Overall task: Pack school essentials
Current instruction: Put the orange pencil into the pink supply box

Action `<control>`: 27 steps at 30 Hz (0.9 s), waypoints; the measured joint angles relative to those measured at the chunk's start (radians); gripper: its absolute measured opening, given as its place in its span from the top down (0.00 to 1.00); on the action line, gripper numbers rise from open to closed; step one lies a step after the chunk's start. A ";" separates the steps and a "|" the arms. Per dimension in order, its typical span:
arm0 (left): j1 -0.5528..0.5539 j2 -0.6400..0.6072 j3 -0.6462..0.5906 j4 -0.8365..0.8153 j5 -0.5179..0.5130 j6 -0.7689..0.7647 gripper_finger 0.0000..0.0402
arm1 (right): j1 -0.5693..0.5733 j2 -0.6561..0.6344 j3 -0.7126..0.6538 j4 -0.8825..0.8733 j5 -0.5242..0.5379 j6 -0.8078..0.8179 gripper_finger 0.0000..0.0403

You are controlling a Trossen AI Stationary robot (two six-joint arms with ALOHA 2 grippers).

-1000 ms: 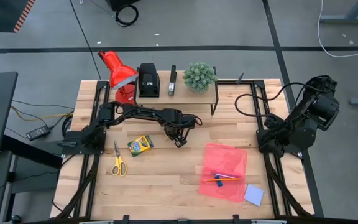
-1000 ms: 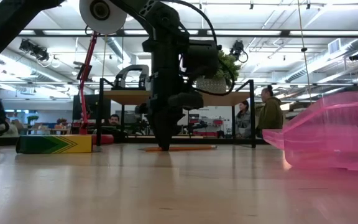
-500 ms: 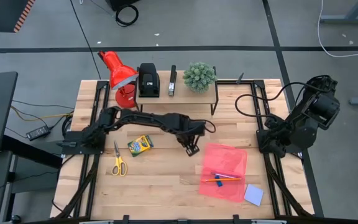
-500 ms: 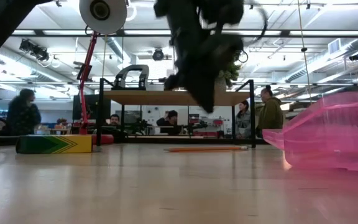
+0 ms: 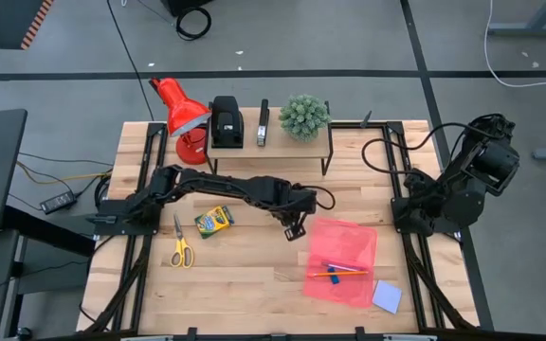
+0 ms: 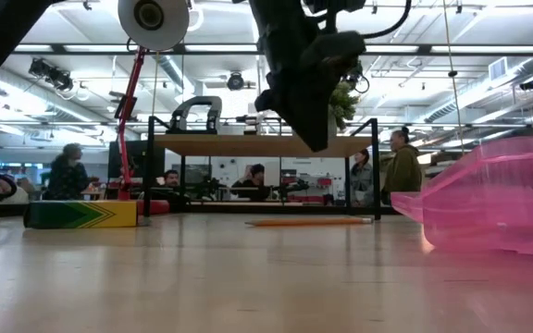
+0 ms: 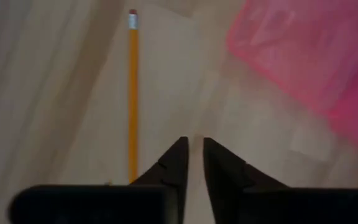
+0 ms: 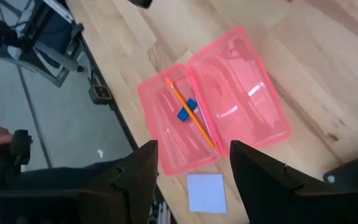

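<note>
The pale notepad (image 5: 387, 296) lies at the desk's (image 5: 254, 284) near edge, just beside the open pink case (image 5: 341, 260) — inside it an orange pencil (image 5: 336, 274) and blue eraser (image 8: 186, 110). Farther back, the left claw (image 7: 193, 144) hangs empty, fingers parted by a slit, beside a loose pencil (image 7: 132, 93). The right claw (image 8: 192, 155) waits released at the desk's right edge.

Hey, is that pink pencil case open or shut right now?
Open. The pink pencil case lies spread flat in two halves on the table, with an orange pencil and a small blue eraser lying inside one half.
</note>
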 joint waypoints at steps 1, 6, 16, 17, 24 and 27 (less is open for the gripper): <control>0.007 0.000 0.000 -0.004 -0.004 0.015 0.80 | 0.000 0.002 0.000 0.001 0.008 0.000 0.49; 0.048 0.015 0.002 0.003 -0.004 0.069 0.63 | 0.000 0.035 0.000 0.014 0.019 -0.050 0.49; 0.056 0.133 0.000 -0.077 0.076 0.073 0.47 | -0.034 0.203 0.000 0.033 0.092 -0.293 0.49; 0.056 0.143 0.000 -0.074 0.074 0.066 0.47 | -0.034 0.213 0.000 0.034 0.092 -0.280 0.49; 0.062 0.172 0.000 -0.069 0.066 0.015 0.52 | -0.033 0.223 0.000 0.059 0.089 -0.251 0.49; 0.064 0.172 0.000 -0.062 0.062 0.022 0.53 | -0.032 0.214 0.000 0.058 0.088 -0.238 0.49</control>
